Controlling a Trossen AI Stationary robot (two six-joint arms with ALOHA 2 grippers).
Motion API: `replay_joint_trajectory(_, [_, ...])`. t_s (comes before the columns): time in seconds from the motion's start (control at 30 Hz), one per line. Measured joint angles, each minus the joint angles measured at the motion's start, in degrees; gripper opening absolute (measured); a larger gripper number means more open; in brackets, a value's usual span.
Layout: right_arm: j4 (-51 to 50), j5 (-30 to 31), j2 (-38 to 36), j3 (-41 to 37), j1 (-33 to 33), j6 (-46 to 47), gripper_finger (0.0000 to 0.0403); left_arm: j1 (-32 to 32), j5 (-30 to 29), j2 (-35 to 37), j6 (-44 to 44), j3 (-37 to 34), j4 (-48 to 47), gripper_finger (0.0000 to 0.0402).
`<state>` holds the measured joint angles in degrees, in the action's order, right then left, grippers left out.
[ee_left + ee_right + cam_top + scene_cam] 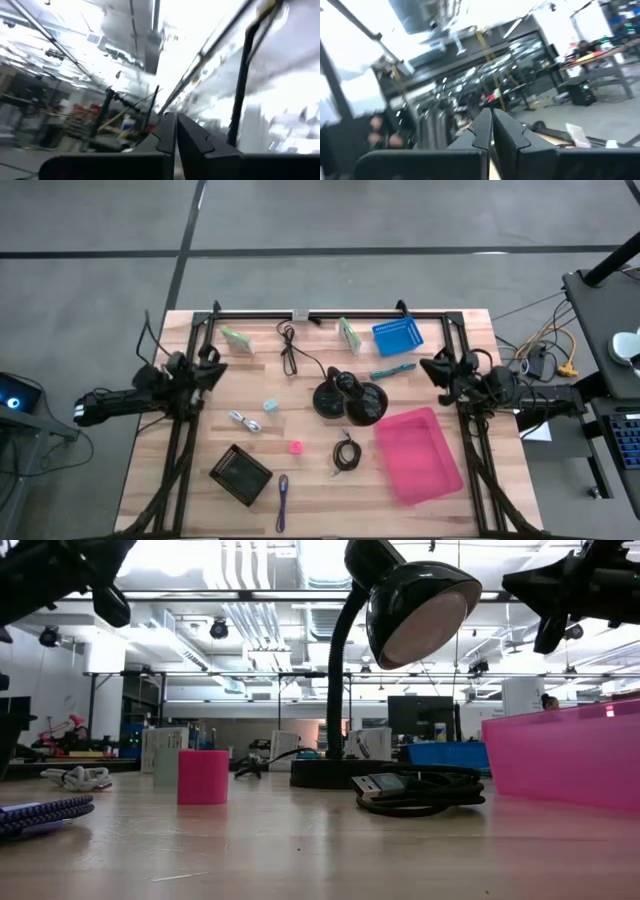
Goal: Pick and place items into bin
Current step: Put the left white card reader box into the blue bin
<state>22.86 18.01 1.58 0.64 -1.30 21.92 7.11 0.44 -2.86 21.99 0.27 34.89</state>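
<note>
Items lie scattered on the table, none in the pink bin at five o'clock. My left fingers and right fingers are pressed together, empty. Nothing is started, I judge; next, reach with my left arm toward the things on the left.

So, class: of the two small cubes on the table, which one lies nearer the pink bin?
The pink cube, near the coiled black cable; the pale-blue cube lies farther from the pink bin.
</note>
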Motion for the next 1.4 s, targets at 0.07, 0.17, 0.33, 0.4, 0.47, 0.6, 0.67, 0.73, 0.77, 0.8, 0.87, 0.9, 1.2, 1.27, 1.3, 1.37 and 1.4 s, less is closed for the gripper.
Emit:
replay_joint_trajectory(0.07, [0.51,2.29,0.0,-0.02,-0.02,1.37,0.0009,0.0,-1.62,-0.08,5.09,-0.01,1.69,0.0])
replay_joint_trajectory(0.17, [0.69,4.74,0.0,-0.02,-0.02,1.21,0.0009,-0.02,-4.39,-0.05,9.23,0.13,2.36,0.0])
replay_joint_trajectory(0.33, [0.55,8.16,0.0,-0.02,-0.02,-0.91,0.0009,-0.02,-8.52,-0.44,9.19,0.22,2.4,0.0])
replay_joint_trajectory(0.4, [0.5,9.27,0.0,-0.02,-0.02,-1.14,0.0009,-0.02,-11.65,-0.88,9.16,0.22,2.11,0.0])
replay_joint_trajectory(0.47, [0.49,9.79,0.0,-0.01,-0.02,-2.63,0.0009,0.0,-13.8,-1.83,8.88,0.28,2.23,0.0003])
replay_joint_trajectory(0.6, [0.37,10.74,0.0,-0.02,-0.02,-4.12,0.0009,-0.02,-19.48,-5.31,12.5,0.28,2.05,0.0038])
replay_joint_trajectory(0.67, [0.08,10.74,0.0,-0.02,-0.02,-4.12,0.0009,0.0,-21.89,-8.18,14.61,0.26,1.82,0.0068])
replay_joint_trajectory(0.73, [0.09,10.72,0.0,-0.01,-0.02,-3.86,0.0009,0.0,-23.55,-11.7,14.79,0.43,1.95,0.0101])
replay_joint_trajectory(0.77, [0.08,10.72,0.0,-0.02,-0.02,-3.63,0.0009,0.0,-23.86,-13.59,14.89,0.82,1.91,0.0116])
replay_joint_trajectory(0.8, [0.1,10.72,0.0,-0.02,-0.02,-3.25,0.0009,0.0,-24.34,-15.46,15.14,1.6,1.88,0.0131])
replay_joint_trajectory(0.87, [0.1,10.72,0.0,-0.01,-0.02,-2.87,0.0009,0.0,-24.79,-19.08,17.92,3.53,2.21,0.0151])
replay_joint_trajectory(0.9, [0.1,10.72,0.0,-0.02,-0.02,-2.87,0.0009,0.0,-24.8,-20.85,18.92,4.49,2.24,0.0157])
replay_joint_trajectory(1.2, [0.15,10.59,0.0,-0.01,0.01,-2.25,0.0009,-0.02,-19.34,-34.13,9.07,17.21,2.13,0.0164])
replay_joint_trajectory(1.27, [0.15,10.24,0.0,-0.02,0.02,-1.21,0.0009,-0.01,-18.84,-36.45,6.95,19.78,1.86,0.0164])
replay_joint_trajectory(1.3, [0.2,10.21,0.0,-0.02,0.02,-0.58,0.0009,0.02,-18.75,-37.64,6.29,20.83,1.31,0.0164])
replay_joint_trajectory(1.37, [0.19,10.09,0.0,-0.02,0.02,0.47,0.0009,0.02,-18.67,-39.79,6.19,22.6,-0.61,0.0164])
replay_joint_trajectory(1.4, [0.21,10.09,0.0,-0.01,0.02,0.57,0.0009,0.02,-18.52,-40.63,6.37,23.55,-2.01,0.0164])
